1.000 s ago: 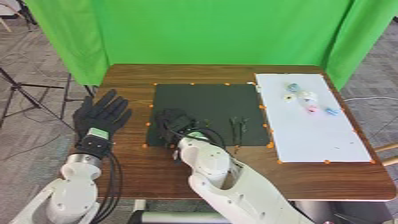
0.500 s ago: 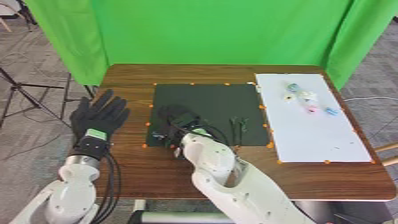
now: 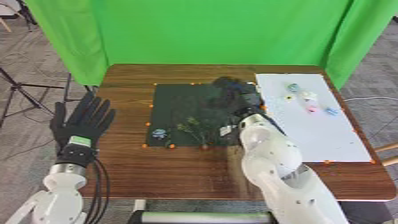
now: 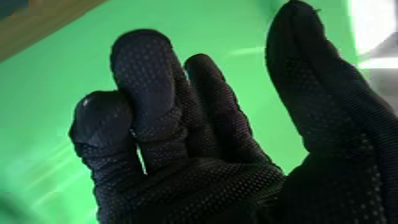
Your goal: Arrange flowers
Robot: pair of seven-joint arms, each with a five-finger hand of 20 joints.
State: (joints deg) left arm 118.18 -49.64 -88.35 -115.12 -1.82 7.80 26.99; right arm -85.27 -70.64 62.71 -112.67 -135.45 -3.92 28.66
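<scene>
"What's new on your feed?"

"The blue flower (image 3: pixel 160 133) lies uncovered at the near left of the black mat (image 3: pixel 182 100), with the green sprigs (image 3: pixel 190 128) to its right. Half a second ago my right hand (image 3: pixel 231 92) was beside it; now I have that hand at the mat's far right, by the white sheet (image 3: pixel 311 137)"

"So that one's done?"

"Set down, I'd judge, and I'm free for the next. More flowers (image 3: pixel 307 95) lie on the sheet, so there's plenty left to arrange"

"Anything in your grip?"

"From the head view I couldn't swear to it, black glove over black mat. The right wrist view settles it: fingers fairly straight, thumb well apart, nothing between. The head view, though, gives me the flowers and sheet"

"And your other hand?"

"My left hand (image 3: pixel 80 122) is off the mat's left side, fingers straight, empty, slightly farther out than before"
</scene>
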